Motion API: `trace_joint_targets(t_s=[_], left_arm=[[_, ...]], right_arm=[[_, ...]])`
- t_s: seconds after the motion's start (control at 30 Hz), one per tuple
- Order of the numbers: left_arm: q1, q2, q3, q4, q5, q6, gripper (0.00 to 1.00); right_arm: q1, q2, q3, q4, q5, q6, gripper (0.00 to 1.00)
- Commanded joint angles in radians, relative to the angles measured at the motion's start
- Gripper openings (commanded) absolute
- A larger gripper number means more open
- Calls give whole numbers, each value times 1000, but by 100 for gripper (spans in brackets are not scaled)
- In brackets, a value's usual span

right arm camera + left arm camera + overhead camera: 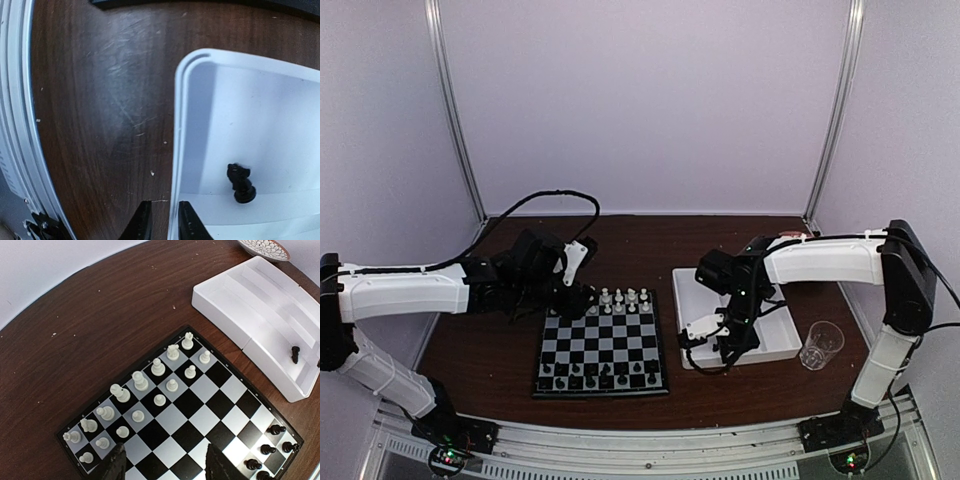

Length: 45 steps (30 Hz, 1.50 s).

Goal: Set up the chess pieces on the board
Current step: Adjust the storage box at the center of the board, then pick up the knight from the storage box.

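Note:
The board [605, 345] lies in the middle of the table. White chess pieces [620, 298] fill its far rows and black ones [600, 380] stand in its two near rows. My left gripper [582, 298] hovers over the board's far left corner. In the left wrist view it [165, 467] is open, with bare squares [200, 415] between its fingers and the white pieces [150, 385] just ahead. My right gripper [164, 222] hangs over the corner of the white tray [200, 65], open by a narrow gap, one finger on each side of the rim. A black knight [241, 183] lies inside the tray, right of the fingers.
The white divided tray [782, 335] sits right of the board, with a clear glass cup [820, 345] beside it. A patterned bowl [262, 247] shows past the tray's far end. White walls close in the table on three sides, and a metal rail [15, 125] runs along the near edge.

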Motion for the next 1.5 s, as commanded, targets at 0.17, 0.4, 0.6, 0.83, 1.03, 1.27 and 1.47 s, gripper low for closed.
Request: trace_joint_targets(t_s=[0.17, 0.4, 0.6, 0.83, 1.03, 1.27, 1.47], left_arm=[[8, 1, 6, 42, 12, 11, 54], [8, -5, -11, 51, 21, -6, 54], [8, -20, -23, 49, 11, -3, 54], [8, -19, -31, 60, 17, -9, 54], [8, -24, -42, 65, 16, -11, 55], [8, -24, -48, 79, 10, -8, 54], [8, 9, -28, 131, 80, -46, 54]], right_arm=[[-69, -28, 188, -163, -29, -92, 32], [-73, 86, 218, -113, 32, -147, 36], [-71, 147, 234, -99, 66, -173, 43], [-70, 200, 227, -58, 116, -186, 44], [-69, 229, 220, -26, 157, -188, 43], [-40, 233, 161, 39, 234, -214, 34], [-36, 227, 130, 67, 250, -215, 18]])
